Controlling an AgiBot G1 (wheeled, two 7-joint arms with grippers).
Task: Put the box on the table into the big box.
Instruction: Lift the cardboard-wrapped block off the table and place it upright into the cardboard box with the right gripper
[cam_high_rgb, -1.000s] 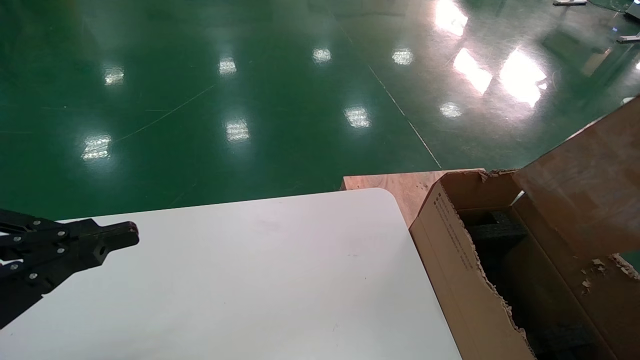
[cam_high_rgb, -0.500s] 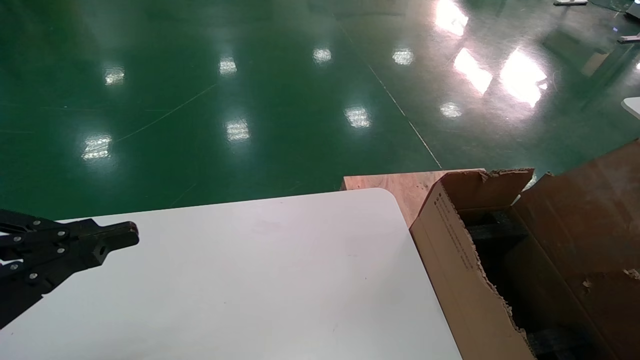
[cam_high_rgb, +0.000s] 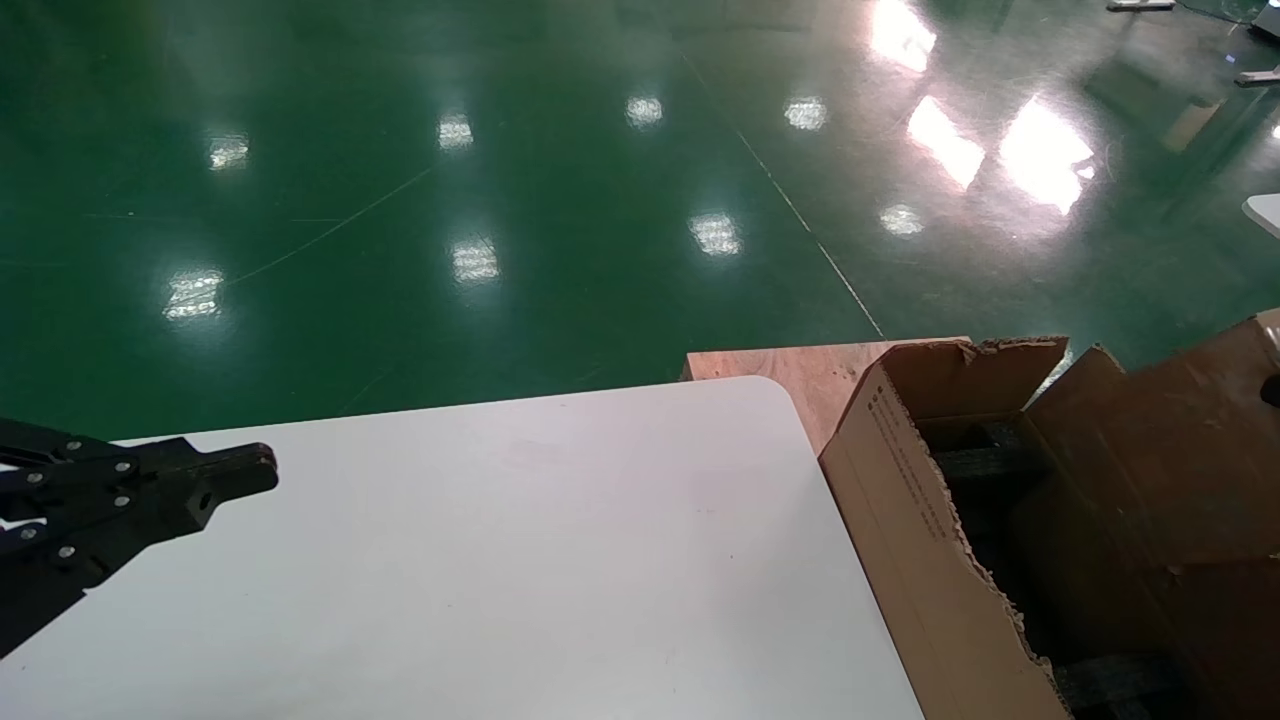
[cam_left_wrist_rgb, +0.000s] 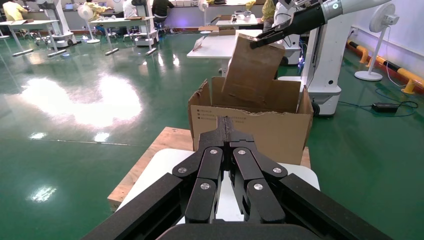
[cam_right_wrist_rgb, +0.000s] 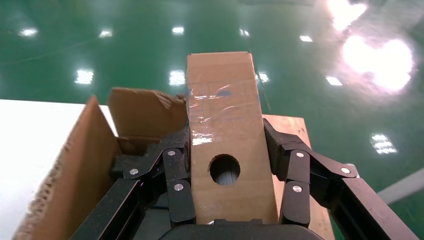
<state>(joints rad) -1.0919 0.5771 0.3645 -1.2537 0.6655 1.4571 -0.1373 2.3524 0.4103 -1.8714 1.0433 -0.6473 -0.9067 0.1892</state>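
Note:
The box (cam_right_wrist_rgb: 225, 140), flat and light brown with one round hole, stands tilted over the opening of the big box (cam_high_rgb: 920, 530), its lower end down inside the torn carton. My right gripper (cam_right_wrist_rgb: 226, 131) is shut on it, one black finger (cam_right_wrist_rgb: 181, 150) on each broad face. The left wrist view shows the box (cam_left_wrist_rgb: 252, 75) leaning out of the big box (cam_left_wrist_rgb: 250, 132) with the right gripper (cam_left_wrist_rgb: 265, 40) at its top edge. My left gripper (cam_high_rgb: 240, 478) hovers shut and empty over the left of the white table (cam_high_rgb: 500, 560). In the head view the box (cam_high_rgb: 1180, 450) shows at the right.
A plywood board (cam_high_rgb: 810, 370) lies under the big box, past the table's rounded corner. Black foam blocks (cam_high_rgb: 985, 460) sit inside the carton. Shiny green floor (cam_high_rgb: 500, 200) spreads beyond. Another robot's white base (cam_left_wrist_rgb: 330, 65) and tables stand behind the carton.
The box held by my right gripper has come down and tipped lower into the big box. My left gripper has not moved.

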